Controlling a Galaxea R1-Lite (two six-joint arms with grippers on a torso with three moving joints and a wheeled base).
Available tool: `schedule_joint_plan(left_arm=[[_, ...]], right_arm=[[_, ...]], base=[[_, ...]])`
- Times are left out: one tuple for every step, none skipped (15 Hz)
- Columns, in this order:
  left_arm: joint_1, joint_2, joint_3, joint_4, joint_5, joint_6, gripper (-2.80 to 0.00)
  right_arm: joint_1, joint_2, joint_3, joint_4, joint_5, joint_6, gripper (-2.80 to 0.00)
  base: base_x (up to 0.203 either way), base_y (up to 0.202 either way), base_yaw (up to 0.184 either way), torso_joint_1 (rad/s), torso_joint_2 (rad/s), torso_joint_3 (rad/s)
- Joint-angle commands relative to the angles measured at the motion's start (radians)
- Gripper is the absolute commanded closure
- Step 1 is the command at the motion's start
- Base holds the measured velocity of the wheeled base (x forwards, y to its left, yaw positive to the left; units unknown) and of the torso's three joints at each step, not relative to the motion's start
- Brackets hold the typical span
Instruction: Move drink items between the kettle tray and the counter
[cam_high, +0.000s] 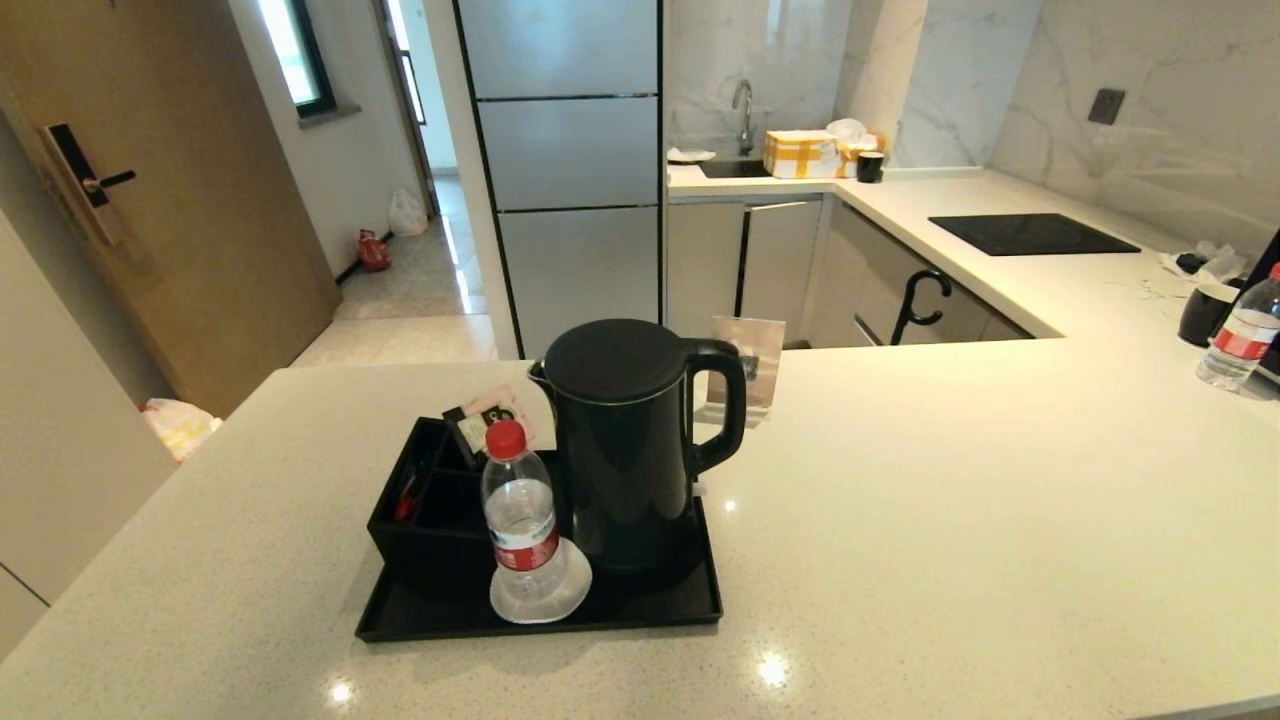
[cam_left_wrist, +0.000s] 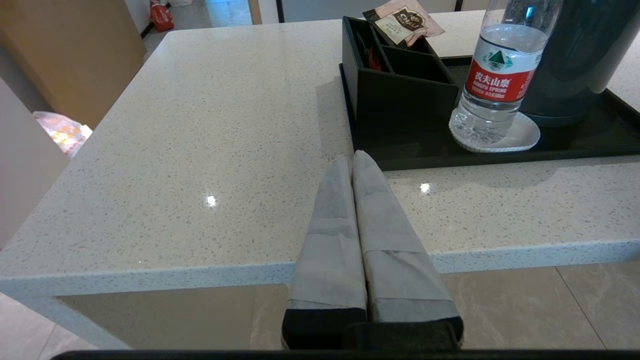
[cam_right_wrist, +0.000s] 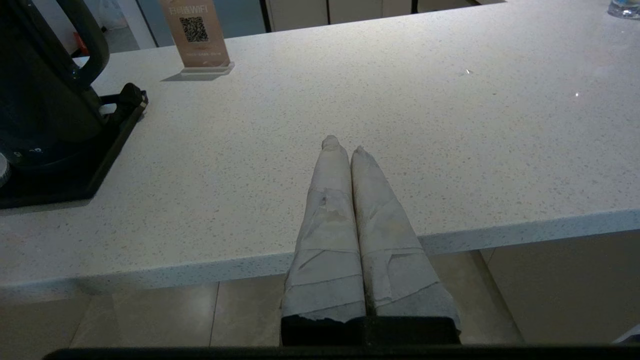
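On the kettle tray (cam_high: 400, 625) the water bottle (cam_high: 520, 525) sits on its white coaster (cam_high: 575, 595) beside the black kettle (cam_high: 625, 450); nothing's moved to the counter (cam_high: 950, 500) yet, I reckon; left gripper (cam_left_wrist: 352, 160) and right gripper (cam_right_wrist: 342, 145) both pinched closed, empty, hanging off the counter's near edge.

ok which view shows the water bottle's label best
The left wrist view: the water bottle stands close, its red label readable. The head view shows the whole bottle, label small. The right wrist view lacks it.
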Motion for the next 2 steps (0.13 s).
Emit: schedule_joint_plan(left_arm=[[0.000,0.000,0.000,0.001,-0.001,0.000,0.00],[0.000,0.000,0.000,0.001,0.000,0.000,0.00]], right_arm=[[0.000,0.001,0.000,-0.001,0.000,0.001,0.00],[0.000,0.001,0.000,-0.001,0.000,0.002,0.00]], base=[[0.000,0.000,0.000,0.000,0.00,0.000],[0.000,0.000,0.000,0.000,0.00,0.000]])
